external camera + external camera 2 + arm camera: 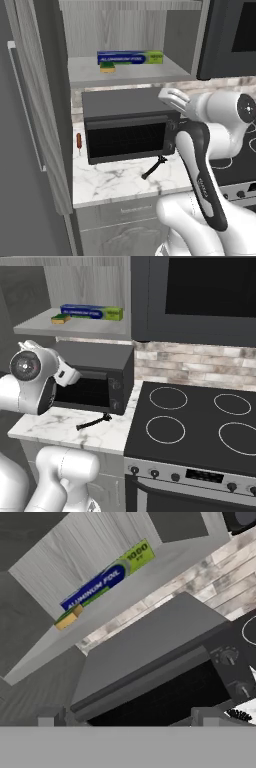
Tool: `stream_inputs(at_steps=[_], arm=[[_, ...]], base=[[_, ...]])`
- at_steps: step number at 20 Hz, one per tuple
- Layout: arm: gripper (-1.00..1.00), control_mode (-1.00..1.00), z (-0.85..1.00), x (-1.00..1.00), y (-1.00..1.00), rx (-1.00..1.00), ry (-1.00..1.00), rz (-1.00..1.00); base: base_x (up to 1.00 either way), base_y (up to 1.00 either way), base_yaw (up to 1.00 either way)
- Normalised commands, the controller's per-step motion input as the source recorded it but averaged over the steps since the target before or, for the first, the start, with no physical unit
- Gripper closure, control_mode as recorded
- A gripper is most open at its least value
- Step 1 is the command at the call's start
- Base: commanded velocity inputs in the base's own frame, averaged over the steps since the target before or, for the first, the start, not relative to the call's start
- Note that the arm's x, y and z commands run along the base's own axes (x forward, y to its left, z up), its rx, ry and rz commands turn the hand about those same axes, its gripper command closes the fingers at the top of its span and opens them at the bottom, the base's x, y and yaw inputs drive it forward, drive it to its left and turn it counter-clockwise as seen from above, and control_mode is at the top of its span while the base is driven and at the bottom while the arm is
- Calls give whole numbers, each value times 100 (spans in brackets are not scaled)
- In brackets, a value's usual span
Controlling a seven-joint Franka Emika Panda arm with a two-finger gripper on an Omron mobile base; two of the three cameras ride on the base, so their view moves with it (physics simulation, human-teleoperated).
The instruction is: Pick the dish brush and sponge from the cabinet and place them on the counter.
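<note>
Dish brush lying on my counter lower centre, sponge upper centre on cabinet shelf, my gripper spread wide, empty.

The tabletop is white marble with grey veins. On it stands a black toaster oven, set far back against the wall. A thin black dish brush lies near the front, just before the oven's right end. A small orange-red stick lies to the oven's left. Above, the pale cabinet shelf carries a long blue-and-green foil box, with a yellow-and-green sponge touching its near left end.
</note>
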Motion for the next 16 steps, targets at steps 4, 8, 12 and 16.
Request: stream_inputs(at_steps=[4,8,12,16], arm=[[-100,-100,48,0,25,0,-4,9],[-100,-100,61,2,11,0,-3,6],[-100,-100,64,10,6,0,0,4],[-100,-100,48,4,3,0,6,6]], base=[[0,0,0],[0,0,0],[0,0,0],[0,0,0]])
